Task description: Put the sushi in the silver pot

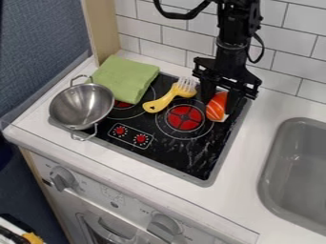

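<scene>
The gripper (220, 101) hangs over the back right part of the stove, pointing down, open with one finger on each side of the sushi. That sushi (216, 107), orange with white stripes and a pale underside, lies on the black cooktop to the right of the red burner; its upper end is partly hidden by the gripper. On the left side of the stove stands the silver pot (79, 106), a round metal bowl with two loop handles, overlapping the cooktop's left edge.
A green cloth (125, 78) lies at the stove's back left. Between it and the gripper is a yellow-handled brush (167, 97) with pale bristles. A grey sink (296, 171) is set into the white counter (235, 193) at right. Behind stands a tiled wall (286, 57).
</scene>
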Controlling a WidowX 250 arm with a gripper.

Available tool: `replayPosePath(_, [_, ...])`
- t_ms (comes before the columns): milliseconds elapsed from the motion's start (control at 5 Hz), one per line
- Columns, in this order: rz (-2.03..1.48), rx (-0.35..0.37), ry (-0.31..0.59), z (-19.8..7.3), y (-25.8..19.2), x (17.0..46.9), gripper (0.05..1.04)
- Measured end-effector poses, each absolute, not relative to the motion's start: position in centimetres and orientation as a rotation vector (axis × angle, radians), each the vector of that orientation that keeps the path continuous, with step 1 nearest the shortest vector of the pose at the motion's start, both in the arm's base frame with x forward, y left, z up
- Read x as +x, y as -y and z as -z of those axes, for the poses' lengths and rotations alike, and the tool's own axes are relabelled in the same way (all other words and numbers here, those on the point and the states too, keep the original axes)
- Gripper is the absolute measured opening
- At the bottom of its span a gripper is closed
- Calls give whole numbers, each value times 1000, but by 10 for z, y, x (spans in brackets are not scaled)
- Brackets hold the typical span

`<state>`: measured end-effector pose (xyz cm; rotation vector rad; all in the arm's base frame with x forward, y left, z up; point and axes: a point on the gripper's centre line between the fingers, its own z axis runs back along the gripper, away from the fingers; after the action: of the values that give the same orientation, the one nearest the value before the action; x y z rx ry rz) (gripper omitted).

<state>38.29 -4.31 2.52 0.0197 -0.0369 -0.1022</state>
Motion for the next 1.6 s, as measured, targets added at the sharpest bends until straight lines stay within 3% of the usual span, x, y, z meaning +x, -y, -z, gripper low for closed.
replayPosePath(400, [82,10,25,-26,41,382,589])
replayPosePath(800, [41,21,156,-110,-7,354,588])
replayPosePath(1200, [-201,47,128,-120,-98,270,588])
replayPosePath(1400, [-340,76,113,-117,-140,252,588])
replayPosePath(1600, [-426,104,45,-90,-160,251,588])
